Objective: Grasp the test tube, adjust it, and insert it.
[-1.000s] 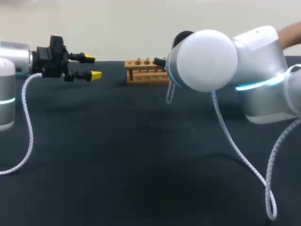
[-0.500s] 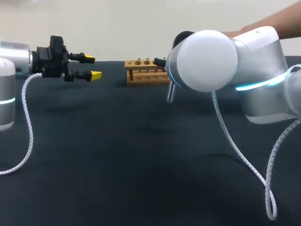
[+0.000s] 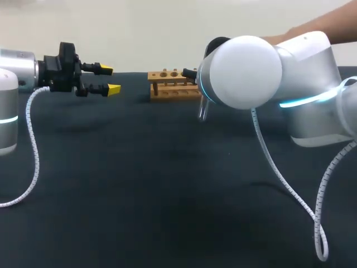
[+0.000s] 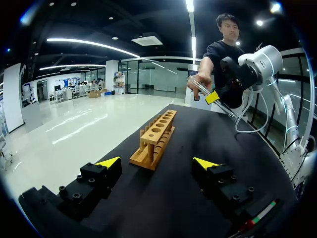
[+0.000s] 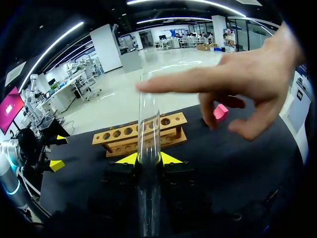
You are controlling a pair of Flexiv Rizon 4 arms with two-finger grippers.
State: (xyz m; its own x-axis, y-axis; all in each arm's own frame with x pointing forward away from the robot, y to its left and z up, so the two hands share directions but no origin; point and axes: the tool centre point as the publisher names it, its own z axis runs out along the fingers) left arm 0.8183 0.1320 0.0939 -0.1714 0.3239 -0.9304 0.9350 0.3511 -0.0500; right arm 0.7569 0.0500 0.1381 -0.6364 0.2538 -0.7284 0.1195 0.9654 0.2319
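- Versus a second ago: a person's forearm [image 3: 312,28] has come further in over the right arm. The tube's lower end has shifted a touch sideways in the head view. The left arm and rack have not moved.
- Test tube [image 5: 148,119]: the long axis runs across the right fingers. One end is well above the tips, the other below them. The head view shows only the rounded lower end [image 3: 202,111], pointing down at the counter [image 3: 139,178], near upright.
- Right end effector [image 5: 148,158]: clamped on the tube, one yellow tip on each side at about mid-length.
- Person's hand [image 5: 247,84]: index finger lies against the tube near its far end.
- Wooden tube rack [image 5: 141,135]: on the counter beyond the tube, apart from it.
- Left end effector [image 3: 109,79]: fingers wide apart, holding nothing, hanging over the counter, well apart from the rack.
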